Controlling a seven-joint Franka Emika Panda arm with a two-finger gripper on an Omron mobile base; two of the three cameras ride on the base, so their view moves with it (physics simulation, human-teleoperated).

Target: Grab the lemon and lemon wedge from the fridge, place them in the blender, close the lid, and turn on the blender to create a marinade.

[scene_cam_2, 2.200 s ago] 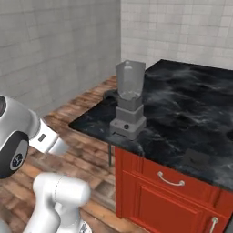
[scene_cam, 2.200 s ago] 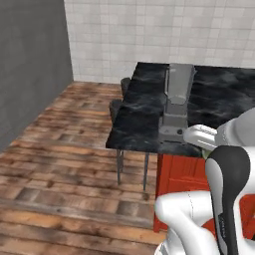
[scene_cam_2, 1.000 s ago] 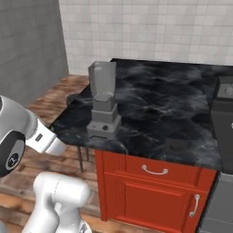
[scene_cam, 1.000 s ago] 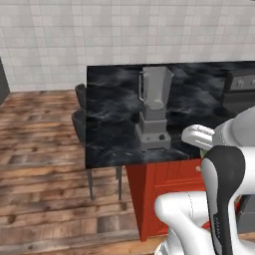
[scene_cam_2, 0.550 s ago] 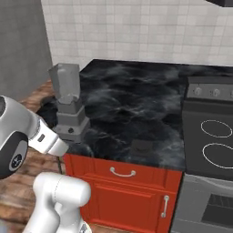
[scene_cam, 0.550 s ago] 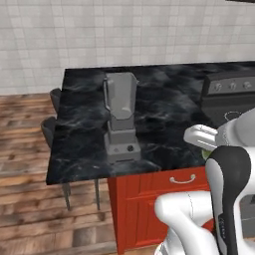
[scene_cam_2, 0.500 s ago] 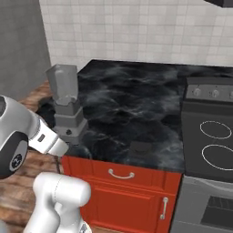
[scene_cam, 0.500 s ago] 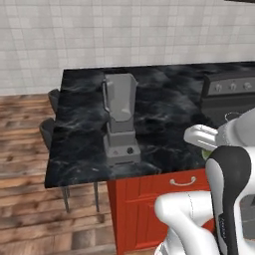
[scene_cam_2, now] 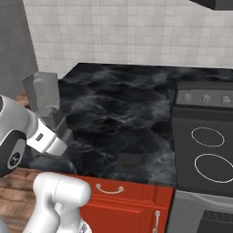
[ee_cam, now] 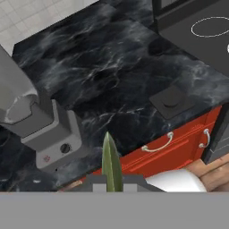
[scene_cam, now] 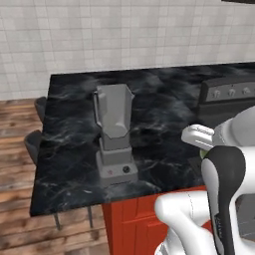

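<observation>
1. The black marble counter (scene_cam: 164,114) is spreading across both base views, with the stove (scene_cam_2: 209,150) butting against one end and red cabinets (scene_cam_2: 132,202) running below it.
2. The blender (scene_cam: 115,134) is standing upright near the counter's front edge, its jug uncovered at the top, its red button and dark knob facing the robot.
3. The lid (ee_cam: 171,101) is lying flat on the counter between the blender and the stove, well apart from the jug.
4. The gripper (ee_cam: 112,172) is hovering in front of the counter, jaws pinched nearly together on a thin yellow-green lemon wedge (ee_cam: 111,156), seen edge-on in the hand view.
5. Judging by this, the step in hand is carrying the wedge to the jug. Doing it well is calling for raising the hand above the jug's rim, centring over the opening, then releasing low inside.
</observation>
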